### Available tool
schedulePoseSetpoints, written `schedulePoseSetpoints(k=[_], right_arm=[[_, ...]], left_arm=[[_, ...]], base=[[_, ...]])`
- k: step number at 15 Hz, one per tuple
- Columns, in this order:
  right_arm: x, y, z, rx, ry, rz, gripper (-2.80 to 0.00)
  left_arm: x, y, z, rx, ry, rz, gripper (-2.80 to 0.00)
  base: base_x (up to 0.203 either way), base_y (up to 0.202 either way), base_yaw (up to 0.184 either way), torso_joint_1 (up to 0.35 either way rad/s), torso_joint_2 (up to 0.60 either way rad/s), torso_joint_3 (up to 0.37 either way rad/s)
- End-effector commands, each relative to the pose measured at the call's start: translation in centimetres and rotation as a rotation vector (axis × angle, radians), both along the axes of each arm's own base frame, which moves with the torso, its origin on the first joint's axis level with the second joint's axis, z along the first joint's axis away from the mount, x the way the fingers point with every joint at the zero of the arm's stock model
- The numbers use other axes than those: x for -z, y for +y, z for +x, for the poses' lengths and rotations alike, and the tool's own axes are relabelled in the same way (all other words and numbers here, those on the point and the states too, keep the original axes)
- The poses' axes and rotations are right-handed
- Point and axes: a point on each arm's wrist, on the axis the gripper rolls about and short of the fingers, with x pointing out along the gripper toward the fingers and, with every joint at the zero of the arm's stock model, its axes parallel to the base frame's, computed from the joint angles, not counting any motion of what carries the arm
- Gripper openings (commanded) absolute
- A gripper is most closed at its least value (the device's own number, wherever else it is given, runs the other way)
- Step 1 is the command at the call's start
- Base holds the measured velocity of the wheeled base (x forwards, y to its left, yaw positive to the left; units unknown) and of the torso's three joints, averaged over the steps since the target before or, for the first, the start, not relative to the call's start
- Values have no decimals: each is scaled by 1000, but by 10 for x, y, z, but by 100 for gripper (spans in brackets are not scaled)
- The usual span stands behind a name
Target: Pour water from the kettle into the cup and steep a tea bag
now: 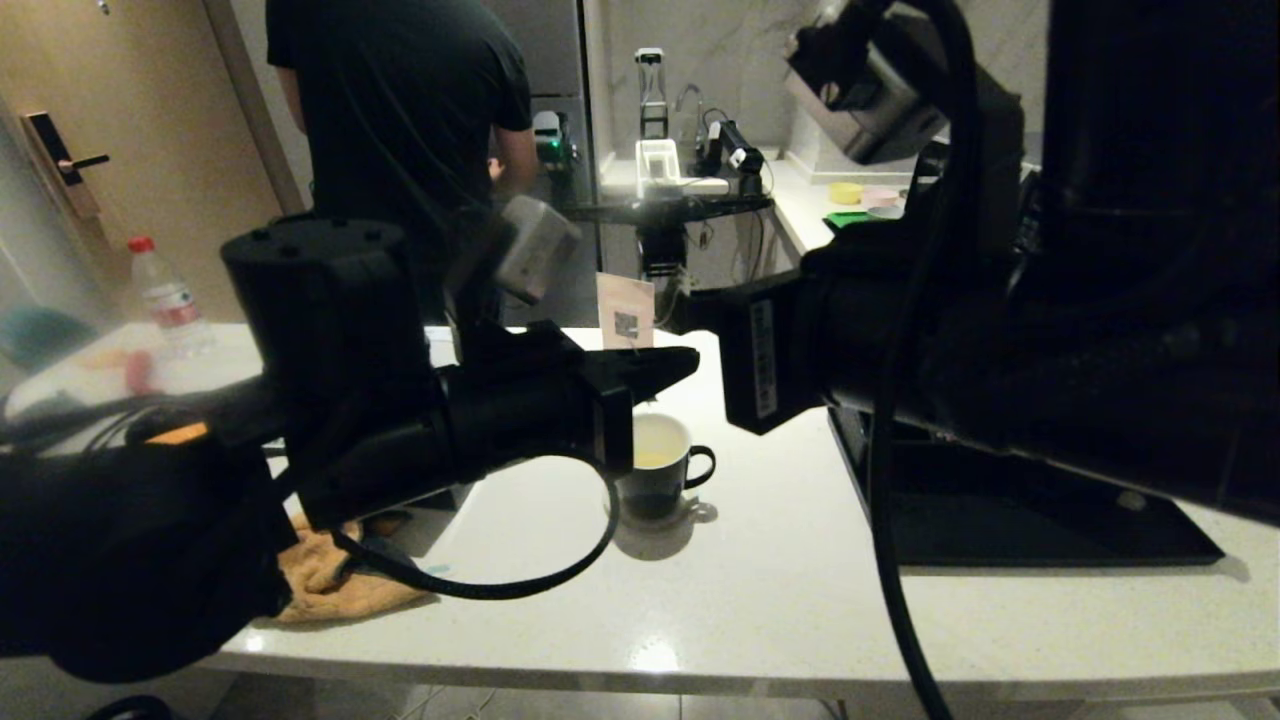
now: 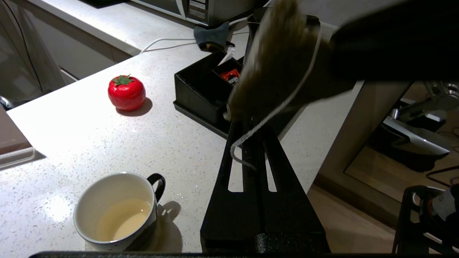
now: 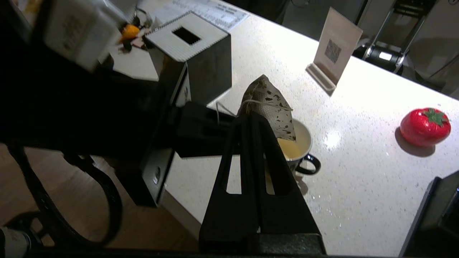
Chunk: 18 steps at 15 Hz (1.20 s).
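The cup point(image 1: 660, 465) point(image 2: 118, 211) point(image 3: 304, 143), a small black mug with a white inside, stands on the white counter and holds pale yellowish water point(image 2: 122, 218) point(image 3: 288, 148). Both grippers meet above it. My right gripper point(image 3: 247, 116) is shut on the top of the tea bag point(image 3: 269, 104), which hangs over the cup's rim. My left gripper point(image 1: 680, 365) point(image 2: 247, 123) is shut too. The bag's white string point(image 2: 272, 111) runs into its closed jaws, and the tea bag point(image 2: 276, 64) sits right at its tips. The kettle is out of view.
A red tomato-shaped object point(image 2: 126, 92) point(image 3: 425, 127), a black tissue box point(image 3: 193, 64) and a card stand point(image 1: 626, 310) point(image 3: 335, 46) stand on the counter. A black tray point(image 2: 200, 89) holds a red sachet point(image 2: 230, 76). An orange cloth point(image 1: 330, 580) lies front left. A person point(image 1: 400, 120) stands behind.
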Motion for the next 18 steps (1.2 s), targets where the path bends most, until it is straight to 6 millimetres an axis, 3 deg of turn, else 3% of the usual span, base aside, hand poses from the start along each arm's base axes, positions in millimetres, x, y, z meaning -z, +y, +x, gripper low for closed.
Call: schedulePoseSetpoints(k=[1,18], right_arm=[[7,-6,-4,1,12,-19,-280],[11,-13,-8,4,17,-28,-280]], left_arm=[[-4,1,-2,3,-12,-11,-280],[4,2,-4,6,9,10,-280]], base=[[0,0,0,0,0,0],[0,0,0,0,0,0]])
